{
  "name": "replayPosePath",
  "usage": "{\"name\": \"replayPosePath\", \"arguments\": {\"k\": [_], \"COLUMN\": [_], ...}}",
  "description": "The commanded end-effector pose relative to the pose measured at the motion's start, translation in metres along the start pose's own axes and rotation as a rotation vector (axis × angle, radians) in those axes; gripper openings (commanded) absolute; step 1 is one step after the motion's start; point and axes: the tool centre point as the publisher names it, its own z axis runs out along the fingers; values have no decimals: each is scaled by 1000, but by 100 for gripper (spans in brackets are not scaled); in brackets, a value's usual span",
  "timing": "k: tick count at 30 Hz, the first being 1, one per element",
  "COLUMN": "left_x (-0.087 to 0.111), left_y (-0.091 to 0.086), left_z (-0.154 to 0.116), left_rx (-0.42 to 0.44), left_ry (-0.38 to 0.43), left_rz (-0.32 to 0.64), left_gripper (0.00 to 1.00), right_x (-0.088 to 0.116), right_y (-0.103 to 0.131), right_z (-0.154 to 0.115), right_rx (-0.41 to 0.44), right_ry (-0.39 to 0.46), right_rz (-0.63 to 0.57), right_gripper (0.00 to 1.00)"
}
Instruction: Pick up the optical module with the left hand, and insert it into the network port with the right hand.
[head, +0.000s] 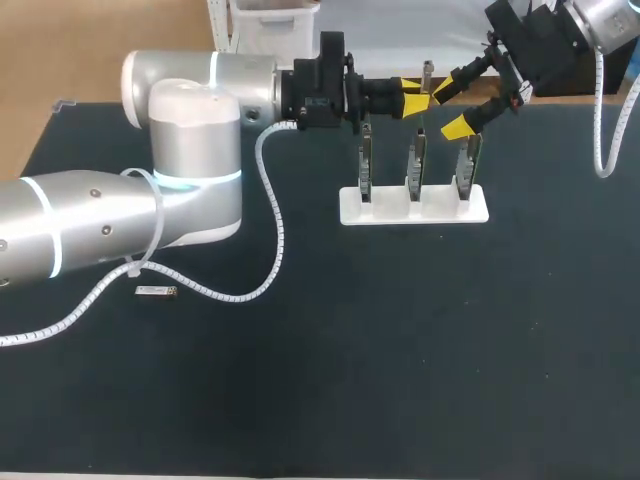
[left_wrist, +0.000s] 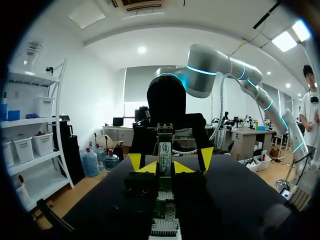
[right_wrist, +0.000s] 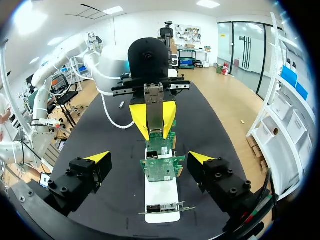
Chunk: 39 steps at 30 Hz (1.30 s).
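Note:
The optical module (head: 427, 72), a slim metal piece, is held upright between the yellow tips of my left gripper (head: 415, 96), above the back of the board stand. In the left wrist view the module (left_wrist: 165, 147) sticks out ahead of the left gripper (left_wrist: 165, 169), which is shut on it. My right gripper (head: 452, 108) faces it from the right, open, one tip on each side of the module's end. In the right wrist view the right gripper (right_wrist: 150, 159) is spread wide, with the module (right_wrist: 154, 106) ahead of it and upright circuit boards (right_wrist: 162, 167) with network ports below.
A white stand (head: 413, 208) carries three upright boards under both grippers. A second small module (head: 157, 291) lies on the dark table mat at the left, near my left arm's white cable.

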Motion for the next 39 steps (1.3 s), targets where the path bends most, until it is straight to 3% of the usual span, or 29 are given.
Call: {"name": "replayPosePath", "arguments": {"k": [1, 39], "left_x": [3, 17], "left_y": [-2, -6], "left_z": [0, -3], "left_rx": [-4, -11], "left_ry": [1, 13], "left_rz": [0, -39], "left_gripper": [0, 0], "right_x": [0, 0], "right_y": [1, 1], "right_z": [0, 0], "right_rx": [3, 3], "right_ry": [0, 0], "right_rz": [0, 0], "right_gripper": [100, 100]}}
